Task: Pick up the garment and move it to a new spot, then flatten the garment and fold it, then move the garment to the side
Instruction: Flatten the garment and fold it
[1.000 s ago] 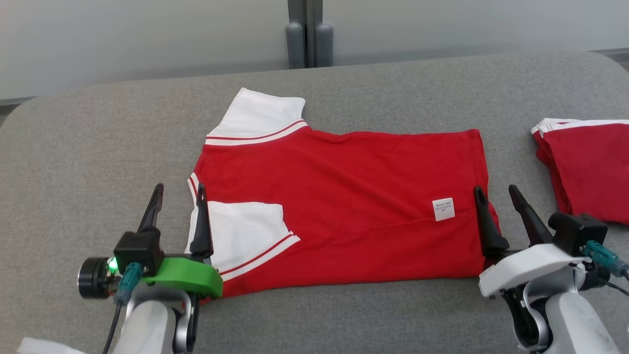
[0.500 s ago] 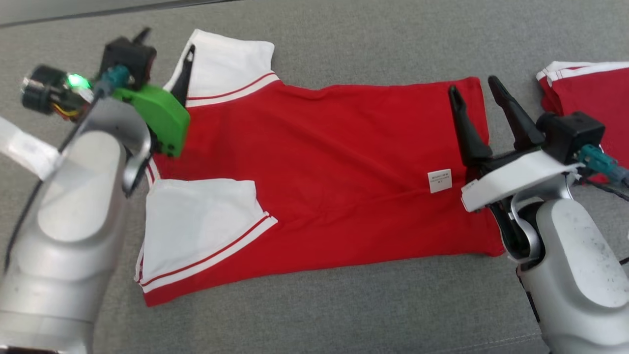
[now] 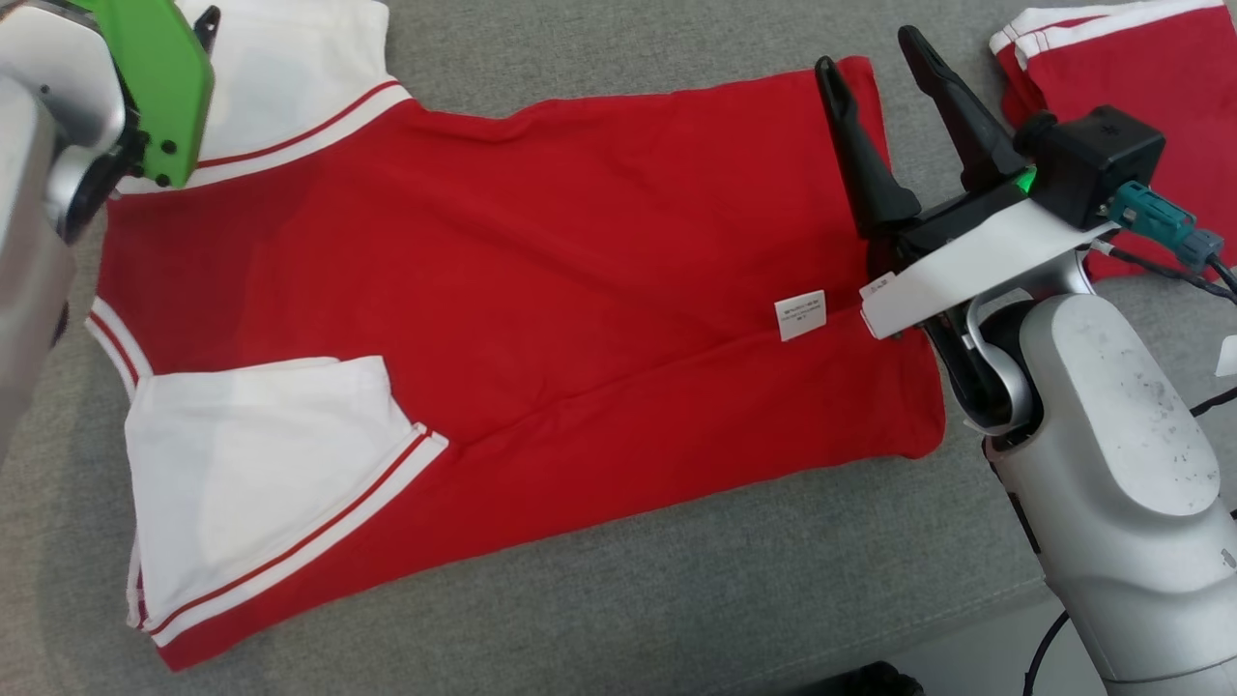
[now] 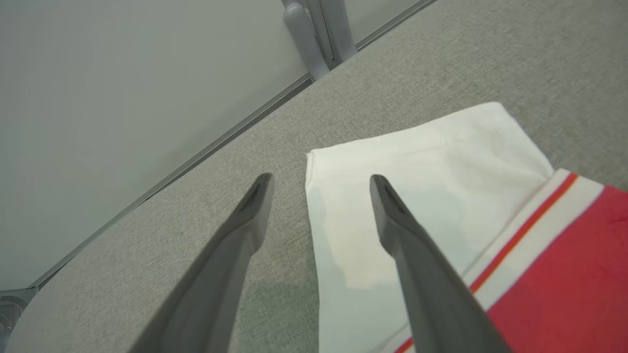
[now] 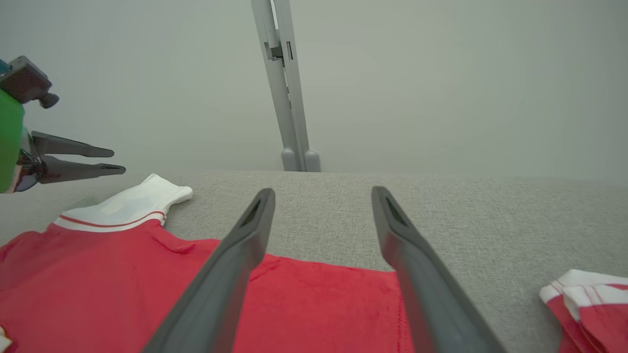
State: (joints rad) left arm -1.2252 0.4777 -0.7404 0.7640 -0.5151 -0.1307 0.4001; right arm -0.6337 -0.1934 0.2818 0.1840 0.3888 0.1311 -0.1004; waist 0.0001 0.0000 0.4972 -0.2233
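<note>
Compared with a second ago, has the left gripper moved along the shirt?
Yes. Against the red shirt, the left gripper went forward, from the near white sleeve to the far white sleeve.

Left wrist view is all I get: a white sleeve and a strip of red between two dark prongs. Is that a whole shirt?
Observer: Yes. The red shirt lies spread flat on a grey padded surface, with its other white sleeve folded onto the body.
Operator: Is the other arm doing anything?
Observer: The right arm hangs over the far corner of the hem, jaws apart, gripping nothing.
Operator: Any other clothes around?
Observer: A second red garment with white trim lies on the same surface, to the shirt's right.
</note>
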